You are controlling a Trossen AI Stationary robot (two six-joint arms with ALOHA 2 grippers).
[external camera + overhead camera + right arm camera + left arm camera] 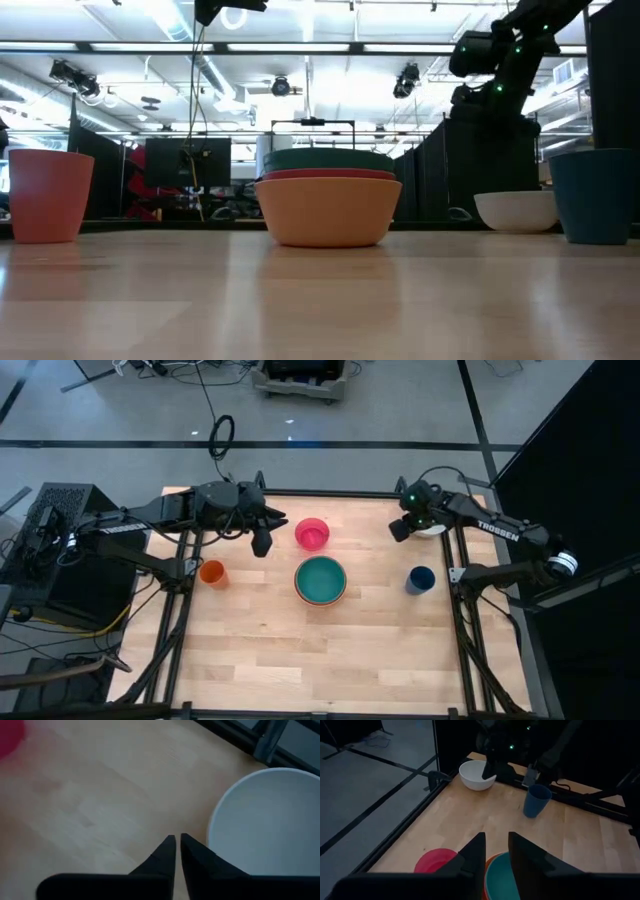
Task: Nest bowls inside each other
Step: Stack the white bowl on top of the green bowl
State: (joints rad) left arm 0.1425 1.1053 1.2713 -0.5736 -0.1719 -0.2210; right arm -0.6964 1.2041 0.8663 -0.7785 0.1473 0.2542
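Observation:
The teal bowl (pixel 320 578) sits nested in the red bowl (pixel 328 175), which sits in the orange-yellow bowl (pixel 328 212) at the table's middle. The pink bowl (pixel 312 533) stands alone just beyond them. The white bowl (pixel 265 820) rests on its base at the far right. My right gripper (pixel 177 840) hovers beside the white bowl's rim, pointing down, its fingers parted by only a slit and holding nothing. My left gripper (pixel 262 542) hangs above the table left of the pink bowl, narrowly open and empty.
A small orange cup (pixel 212 573) stands near the left edge. A dark blue cup (pixel 420 579) stands near the right edge, on the near side of the white bowl. Bare wood fills the near half of the table (pixel 320 660).

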